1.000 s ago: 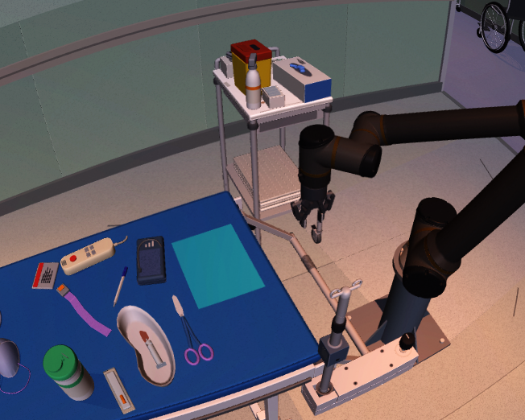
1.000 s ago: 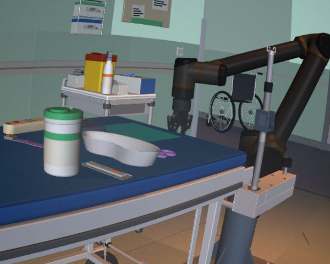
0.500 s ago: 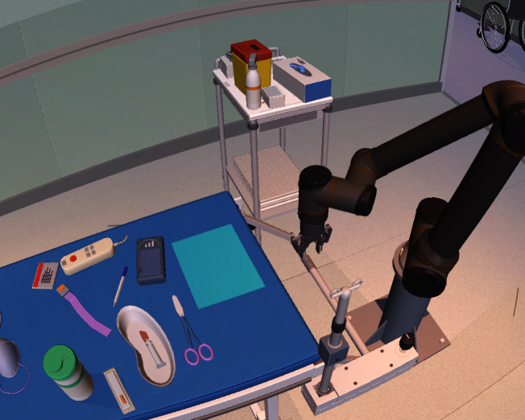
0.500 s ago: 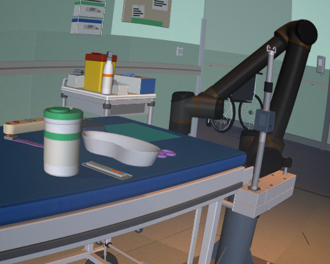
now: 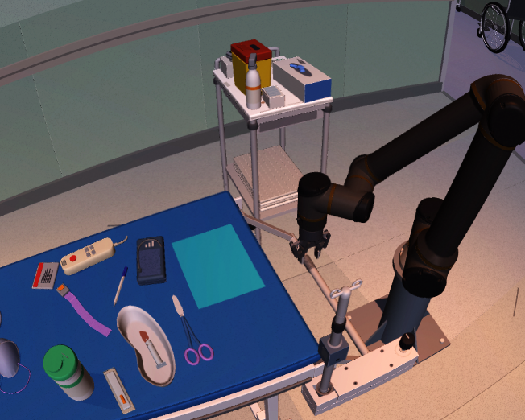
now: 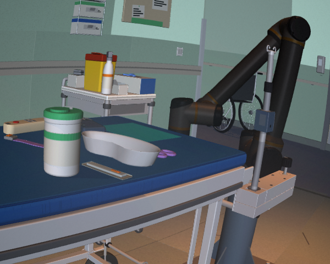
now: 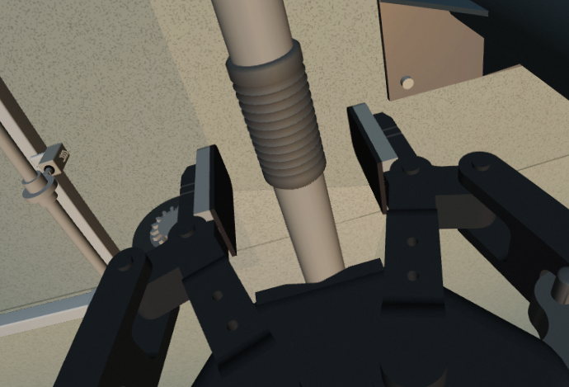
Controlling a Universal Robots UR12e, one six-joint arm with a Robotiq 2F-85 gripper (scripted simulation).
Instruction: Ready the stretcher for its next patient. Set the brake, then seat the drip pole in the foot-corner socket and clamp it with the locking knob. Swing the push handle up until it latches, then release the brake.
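My gripper [image 5: 309, 251] [image 7: 294, 171] hangs open just beyond the foot end of the stretcher, its fingers standing on either side of the ribbed grip sleeve [image 7: 275, 127] of the push handle [image 5: 319, 282], which lies low and roughly level. It holds nothing. The drip pole [image 5: 337, 330] [image 6: 262, 119] stands upright in the foot-corner socket block [image 5: 360, 370] [image 6: 263, 194], with a black locking knob [image 5: 406, 340] [image 6: 286, 162] on the block's far end. The stretcher's blue mattress [image 5: 131, 307] hides my gripper in the second side camera.
A kidney dish [image 5: 146, 344], a green-lidded canister [image 5: 68, 371], scissors [image 5: 191, 332], a pen, a remote and other small items lie on the mattress. A supply trolley [image 5: 272, 131] stands just behind my gripper. My arm's base [image 5: 403, 312] rises right of the socket block.
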